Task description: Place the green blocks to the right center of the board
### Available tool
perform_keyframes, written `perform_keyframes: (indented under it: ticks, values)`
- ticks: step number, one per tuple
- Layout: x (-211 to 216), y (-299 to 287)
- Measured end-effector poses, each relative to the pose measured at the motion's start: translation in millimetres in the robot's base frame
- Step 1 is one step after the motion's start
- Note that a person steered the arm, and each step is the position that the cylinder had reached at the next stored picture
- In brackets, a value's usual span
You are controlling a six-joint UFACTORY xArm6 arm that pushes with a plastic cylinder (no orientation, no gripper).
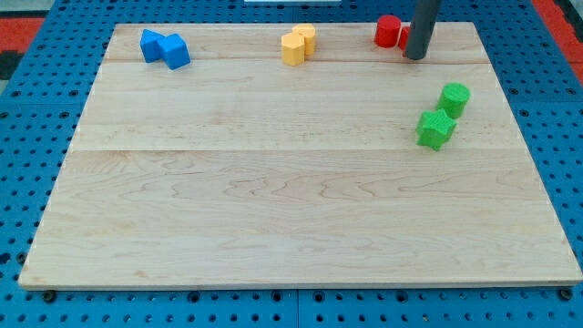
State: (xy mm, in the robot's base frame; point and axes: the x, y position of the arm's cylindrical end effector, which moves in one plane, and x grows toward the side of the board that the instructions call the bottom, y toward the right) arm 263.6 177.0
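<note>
Two green blocks lie at the view's right, a little above mid-height: a green cylinder (455,98) and, just below and left of it and close against it, a green star-shaped block (436,129). My tip (416,57) is the lower end of the dark rod near the view's top right. It stands above and left of the green blocks, clearly apart from them. It is right beside the red blocks.
A red cylinder (389,31) and another red block (405,38), partly hidden behind the rod, sit at the top right. Two yellow blocks (298,45) sit at top centre. Two blue blocks (165,47) sit at top left. The wooden board (273,200) lies on a blue pegboard.
</note>
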Motion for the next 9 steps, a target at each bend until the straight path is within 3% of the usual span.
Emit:
perform_keyframes:
  ticks: [1, 2, 3, 5, 6, 7, 8, 9]
  values:
    - [33, 4]
    - [28, 15]
    - [27, 77]
    - [128, 7]
    - [86, 53]
    - [70, 14]
    - [140, -93]
    - [196, -92]
